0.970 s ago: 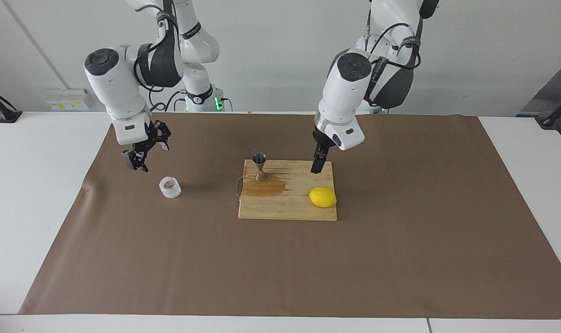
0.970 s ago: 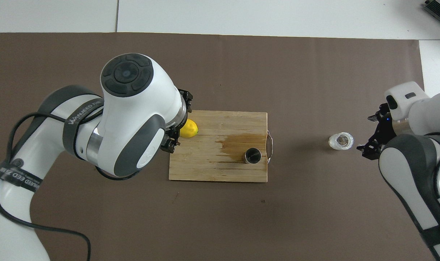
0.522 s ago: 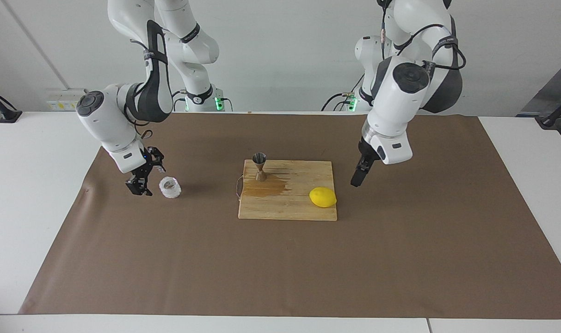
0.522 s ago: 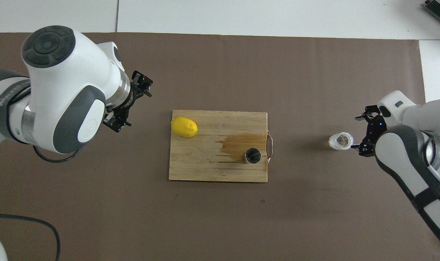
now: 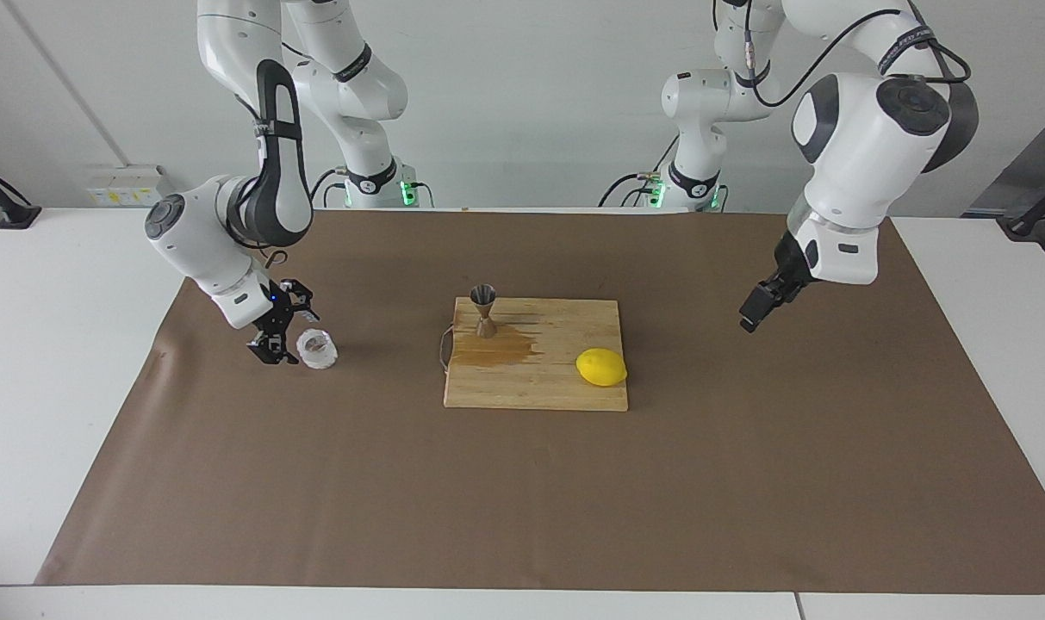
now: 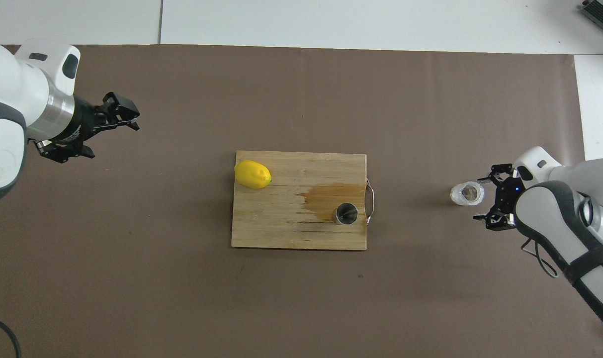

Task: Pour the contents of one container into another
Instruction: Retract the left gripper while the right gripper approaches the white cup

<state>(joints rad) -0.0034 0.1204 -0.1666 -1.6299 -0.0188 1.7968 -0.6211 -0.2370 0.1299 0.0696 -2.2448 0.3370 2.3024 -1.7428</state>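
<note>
Facing view: the right gripper (image 5: 284, 333) sits low just beside the glass (image 5: 317, 350), jaws apart. The glass stands on the mat toward the right arm's end from the board (image 5: 535, 379), where the jigger (image 5: 484, 310) stands upright. The left gripper (image 5: 759, 307) hangs over the mat toward the left arm's end from the board; its jaws stand open.

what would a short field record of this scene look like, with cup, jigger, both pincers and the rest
cup: upright on the brown mat, toward the right arm's end
jigger: upright on the cutting board, beside a wet stain
lemon: on the board
right pincer: open, low beside the cup, not gripping it
left pincer: open, raised over bare mat, clear of the board
</note>
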